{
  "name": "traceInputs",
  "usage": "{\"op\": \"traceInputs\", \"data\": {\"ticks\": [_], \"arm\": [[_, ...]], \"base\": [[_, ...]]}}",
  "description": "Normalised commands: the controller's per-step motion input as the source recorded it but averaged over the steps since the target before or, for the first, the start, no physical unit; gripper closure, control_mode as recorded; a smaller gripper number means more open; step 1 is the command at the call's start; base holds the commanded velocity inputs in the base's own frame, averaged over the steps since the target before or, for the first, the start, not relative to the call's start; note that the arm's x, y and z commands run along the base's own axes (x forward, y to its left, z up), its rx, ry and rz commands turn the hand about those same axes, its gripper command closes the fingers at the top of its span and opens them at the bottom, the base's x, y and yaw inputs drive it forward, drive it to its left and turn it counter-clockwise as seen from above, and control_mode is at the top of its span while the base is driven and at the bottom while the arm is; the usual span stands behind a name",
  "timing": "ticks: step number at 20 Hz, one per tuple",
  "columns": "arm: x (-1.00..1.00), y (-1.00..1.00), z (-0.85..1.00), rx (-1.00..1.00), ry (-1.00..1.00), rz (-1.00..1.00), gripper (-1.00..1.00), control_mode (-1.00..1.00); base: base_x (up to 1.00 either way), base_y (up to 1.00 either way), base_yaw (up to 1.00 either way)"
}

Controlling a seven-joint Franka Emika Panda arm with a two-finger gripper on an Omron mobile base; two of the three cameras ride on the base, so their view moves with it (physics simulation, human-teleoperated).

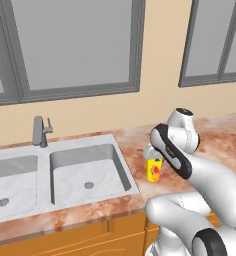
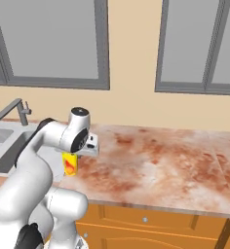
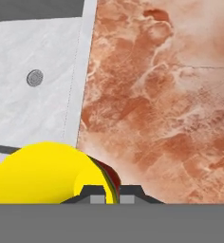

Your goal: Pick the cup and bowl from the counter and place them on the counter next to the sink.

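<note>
Counter (image 1: pixel 135 140); cup (image 1: pixel 154 170) upright, vertical axis

The reddish-brown and cream marbled stone counter (image 2: pixel 156 160) lies bare from 12 to 3 o'clock of the small yellow cylindrical cup (image 1: pixel 154 170), an open stretch for a hand to pass. At the cup's 9 o'clock the white marbled double-basin sink (image 1: pixel 85 172) drops away just beside it. The grey faucet (image 1: pixel 39 131) stands at about 10 o'clock behind the basins, well apart.
</note>
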Motion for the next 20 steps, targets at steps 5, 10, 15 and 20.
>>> {"op": "traceInputs", "data": {"ticks": [5, 10, 15, 20], "arm": [[0.08, 0.04, -0.53, 0.0, 0.0, 0.0, 1.0, -1.0], [0.0, 0.0, -0.47, 0.0, 0.0, 0.0, 1.0, -1.0], [0.0, 0.0, -0.41, 0.0, 0.0, 0.0, 1.0, -1.0], [0.0, 0.0, -0.33, 0.0, 0.0, 0.0, 1.0, -1.0]], "base": [[0.0, 0.0, 0.0], [0.0, 0.0, 0.0], [0.0, 0.0, 0.0], [0.0, 0.0, 0.0]]}}
